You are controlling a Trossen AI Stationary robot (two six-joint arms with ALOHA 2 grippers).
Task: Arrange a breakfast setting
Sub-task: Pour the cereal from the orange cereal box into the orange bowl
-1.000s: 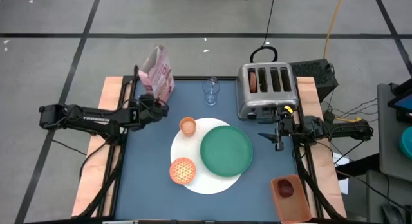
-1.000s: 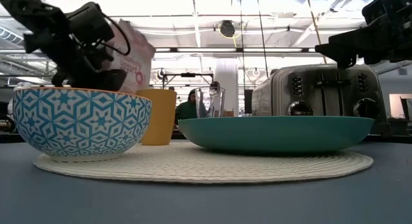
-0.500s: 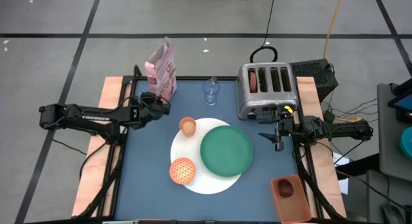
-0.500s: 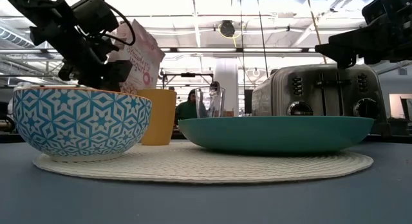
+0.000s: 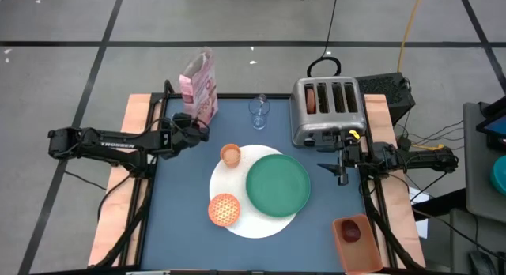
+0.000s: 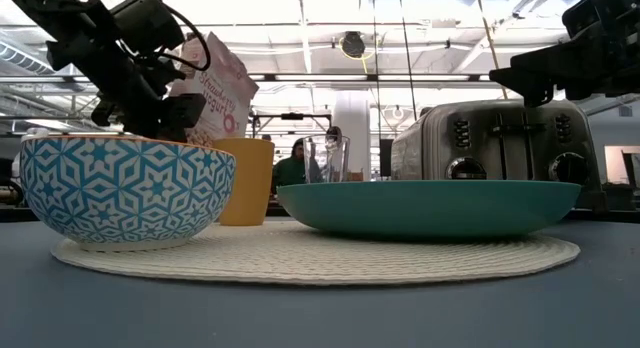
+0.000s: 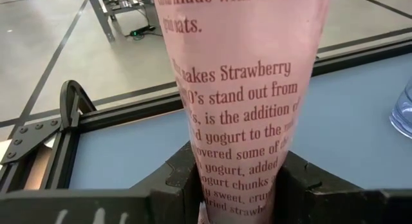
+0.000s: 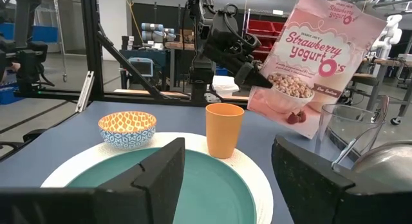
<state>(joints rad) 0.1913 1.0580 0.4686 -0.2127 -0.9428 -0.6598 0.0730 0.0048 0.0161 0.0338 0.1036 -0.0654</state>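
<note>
The left gripper [image 7: 235,185] clamps the cereal bag [image 5: 199,87] low down at far left — it could buckle or tip; the right gripper [image 5: 336,169] waits, jaws apart, right of the green plate [image 5: 277,184].

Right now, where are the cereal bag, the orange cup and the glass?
cereal bag [image 5: 199,87], high view, pink front panel.
orange cup [image 8: 224,130], right wrist view, side wall.
glass [image 5: 258,110], high view, rim.

Green plate [image 5: 277,184] on white disc [image 5: 254,222], orange cup [image 5: 230,155] and patterned bowl [image 5: 224,209] at its edge.
</note>
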